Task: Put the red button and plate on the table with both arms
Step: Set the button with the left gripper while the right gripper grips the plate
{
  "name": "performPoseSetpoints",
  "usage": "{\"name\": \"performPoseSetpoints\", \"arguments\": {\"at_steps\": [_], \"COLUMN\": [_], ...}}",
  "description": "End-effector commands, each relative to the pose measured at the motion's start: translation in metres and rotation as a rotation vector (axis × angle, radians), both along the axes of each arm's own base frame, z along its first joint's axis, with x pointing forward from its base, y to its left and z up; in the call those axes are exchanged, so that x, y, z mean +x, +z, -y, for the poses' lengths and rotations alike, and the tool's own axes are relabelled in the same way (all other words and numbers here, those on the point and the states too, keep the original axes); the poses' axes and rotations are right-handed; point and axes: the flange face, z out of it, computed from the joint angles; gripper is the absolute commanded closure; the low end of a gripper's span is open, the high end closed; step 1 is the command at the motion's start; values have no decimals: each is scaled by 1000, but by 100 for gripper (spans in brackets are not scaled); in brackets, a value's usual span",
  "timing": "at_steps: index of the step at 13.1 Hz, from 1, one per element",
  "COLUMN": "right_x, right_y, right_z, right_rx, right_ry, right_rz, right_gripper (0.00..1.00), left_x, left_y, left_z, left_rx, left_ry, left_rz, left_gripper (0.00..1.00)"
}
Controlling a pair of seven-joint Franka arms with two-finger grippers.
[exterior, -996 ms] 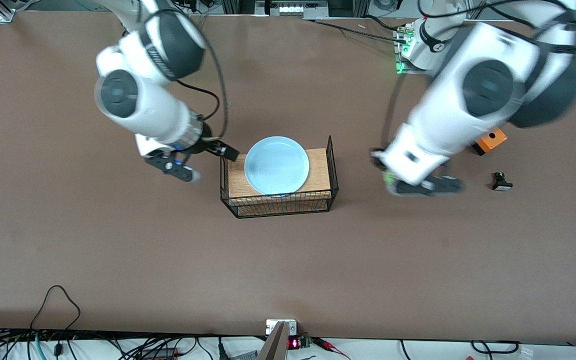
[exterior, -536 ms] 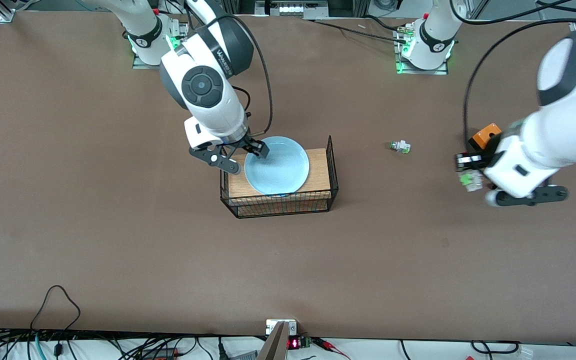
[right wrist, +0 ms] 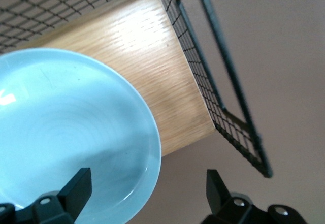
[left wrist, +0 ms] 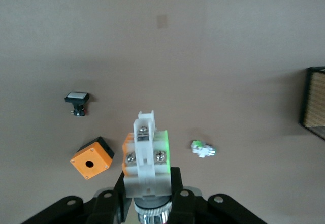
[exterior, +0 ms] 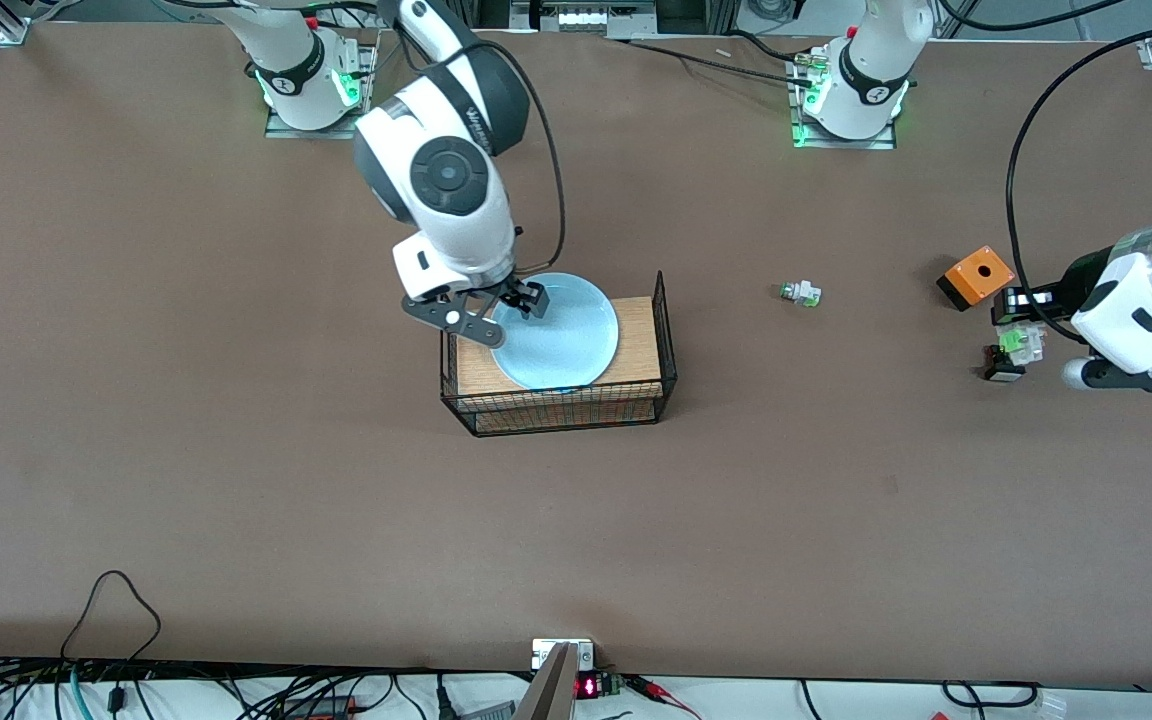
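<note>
Front view: the right claw (exterior: 508, 312) hangs spread over the plate (exterior: 556, 332) rim; the plate lies on the board in the wire basket (exterior: 666, 345). A shallow bite could let the glossy rim slip.

Left wrist view: the left claw (left wrist: 147, 196) pinches the button (left wrist: 146, 158) above the bench (left wrist: 228, 46), near the orange box (left wrist: 92, 157); dropped from height, the button may roll.

Right wrist view: the plate (right wrist: 66, 132) edge sits between spread fingers (right wrist: 76, 183).

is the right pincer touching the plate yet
Apart. The right wrist view shows the open right pincer straddling the rim of the plate, with a gap at each fingertip.
</note>
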Motion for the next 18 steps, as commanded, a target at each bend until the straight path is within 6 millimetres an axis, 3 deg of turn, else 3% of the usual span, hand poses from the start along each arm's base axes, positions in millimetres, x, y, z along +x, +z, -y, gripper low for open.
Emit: {"name": "performPoseSetpoints", "arguments": {"at_steps": [1, 4, 9, 11, 15, 18], "right_x": [-2, -5, -12, -14, -15, -19], "right_y": [-6, -14, -20, -24, -26, -29], "right_z": [-10, -14, -22, -24, -24, -20], "right_rx": [-24, -35, -101, -107, -111, -134], "right_ry": [5, -12, 53, 58, 63, 65], "right_rz": [14, 11, 54, 49, 44, 8], "right_gripper": [0, 0, 11, 13, 26, 46], "left_x": [-35, -48, -54, -68, -84, -88], "left_y": [-34, -93, -181, -215, -262, -290], "left_z": [-13, -18, -19, -31, -35, -26], "left_rx": [1, 3, -17, -23, -41, -47], "left_ry": [-3, 4, -28, -39, -86, -101], "left_rz": [9, 4, 15, 69, 55, 7], "left_gripper": [100, 100, 100, 100, 100, 100]}}
